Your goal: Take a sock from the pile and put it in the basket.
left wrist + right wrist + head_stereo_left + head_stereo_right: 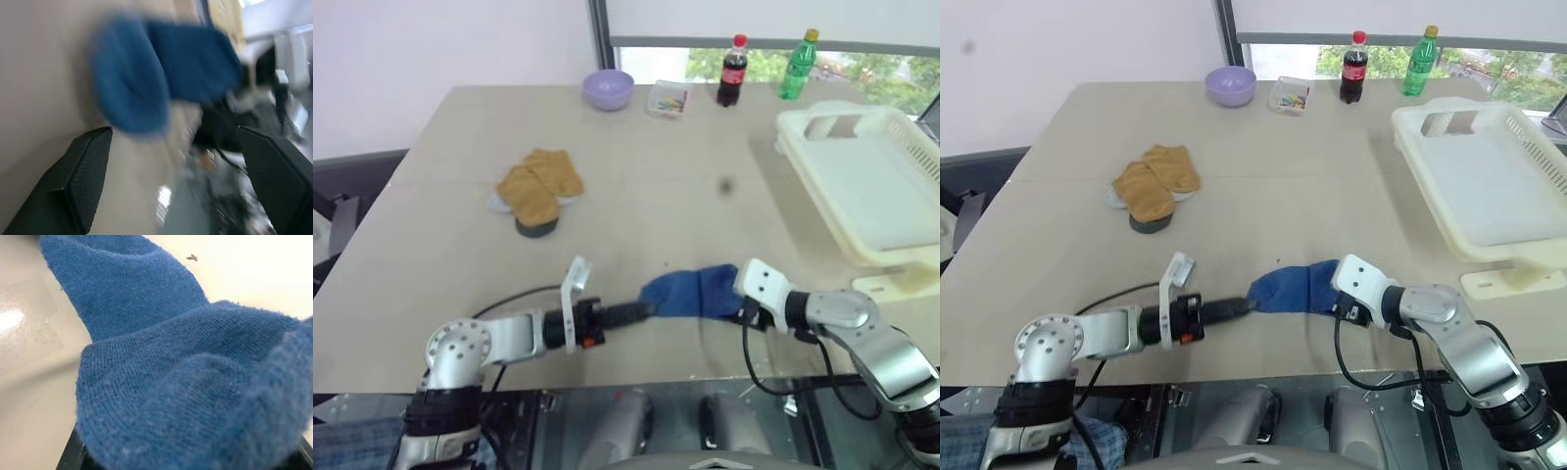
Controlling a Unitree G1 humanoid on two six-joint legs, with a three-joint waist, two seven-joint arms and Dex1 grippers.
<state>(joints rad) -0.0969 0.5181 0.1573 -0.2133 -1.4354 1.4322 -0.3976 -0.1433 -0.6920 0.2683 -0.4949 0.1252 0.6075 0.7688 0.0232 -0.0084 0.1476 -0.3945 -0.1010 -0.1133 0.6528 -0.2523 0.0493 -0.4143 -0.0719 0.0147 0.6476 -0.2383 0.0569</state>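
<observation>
Two grippers meet low in your head view, just below centre, with a blue sock point(690, 291) stretched between them over the tan table point(636, 196). Your right gripper point(741, 305) has the sock's right end pinched between its fingers; the right wrist view shows blue knit bunched right at the finger bases. Your left gripper point(641, 310) points toward the sock's left end with its fingers point(80, 183) spread wide, and in the left wrist view the sock sits beyond the tips, not between them, so it holds nothing. You'll find the pile point(538, 188) in the left-centre of the frame: two mustard-tan socks on a dark grey round piece. At the right edge sits the cream-white basket point(862, 176), well apart from the sock. Along the top edge you can see a lilac bowl point(608, 89), a small clear box point(668, 100), a cola bottle point(733, 70) and a green bottle point(798, 65).
</observation>
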